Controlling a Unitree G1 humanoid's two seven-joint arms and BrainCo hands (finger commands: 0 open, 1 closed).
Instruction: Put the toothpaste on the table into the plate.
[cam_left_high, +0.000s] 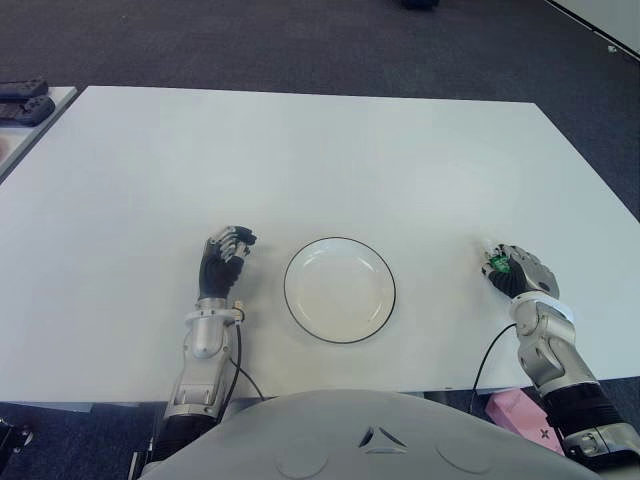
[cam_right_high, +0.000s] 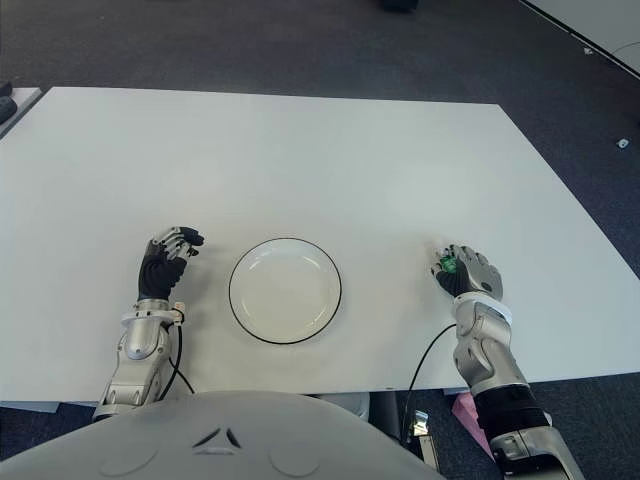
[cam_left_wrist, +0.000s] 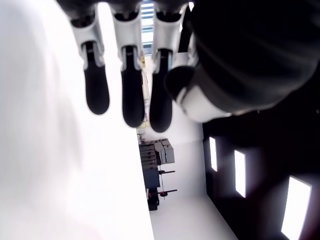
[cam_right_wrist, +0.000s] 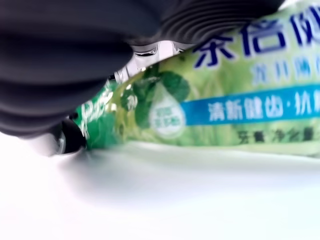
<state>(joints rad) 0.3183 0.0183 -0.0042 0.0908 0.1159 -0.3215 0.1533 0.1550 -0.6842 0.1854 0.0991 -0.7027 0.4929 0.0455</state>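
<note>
A white plate (cam_left_high: 339, 291) with a dark rim lies on the white table (cam_left_high: 320, 160), near the front edge and between my two hands. My right hand (cam_left_high: 517, 271) is to the right of the plate, low on the table, its fingers curled over a green toothpaste tube (cam_left_high: 496, 264). In the right wrist view the tube (cam_right_wrist: 225, 100) sits tight under the palm, its underside against the tabletop. Most of the tube is hidden by the hand. My left hand (cam_left_high: 226, 256) shows just left of the plate with its fingers (cam_left_wrist: 122, 95) relaxed and holding nothing.
Dark objects (cam_left_high: 22, 100) lie on a neighbouring table at the far left. A pink item (cam_left_high: 520, 410) shows below the table's front edge at the right. Dark carpet surrounds the table.
</note>
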